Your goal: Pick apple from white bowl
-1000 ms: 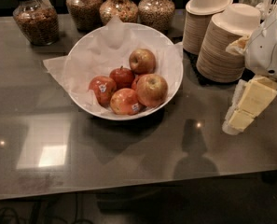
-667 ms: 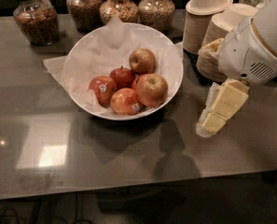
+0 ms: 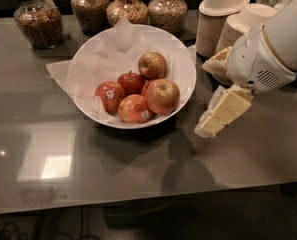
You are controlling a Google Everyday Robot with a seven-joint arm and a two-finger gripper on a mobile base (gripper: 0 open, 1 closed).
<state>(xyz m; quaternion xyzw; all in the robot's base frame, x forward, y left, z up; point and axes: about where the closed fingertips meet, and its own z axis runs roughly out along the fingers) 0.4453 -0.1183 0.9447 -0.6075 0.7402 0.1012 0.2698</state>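
Note:
The white bowl (image 3: pixel 180 59), wide and lined with crinkled white paper, stands on the dark table at centre. It holds several apples. The apple (image 3: pixel 162 96), the largest, dull red with yellow-green blush, lies at the bowl's right front. A smaller yellow-red apple (image 3: pixel 152 65) lies behind it, and deeper red stickered apples (image 3: pixel 109 95) lie to its left. My gripper (image 3: pixel 209 126) hangs from the white arm (image 3: pixel 268 54) just right of the bowl's rim, pointing down and left above the table, apart from the apple.
Stacks of small beige disposable bowls (image 3: pixel 219 19) stand behind the arm at back right. Several glass jars of dry food (image 3: pixel 38 19) line the back edge. The glossy table (image 3: pixel 88 159) stretches in front of the bowl to its front edge.
My arm and gripper have moved left from the right edge towards the bowl's right rim. The apples and the bowl have not moved.

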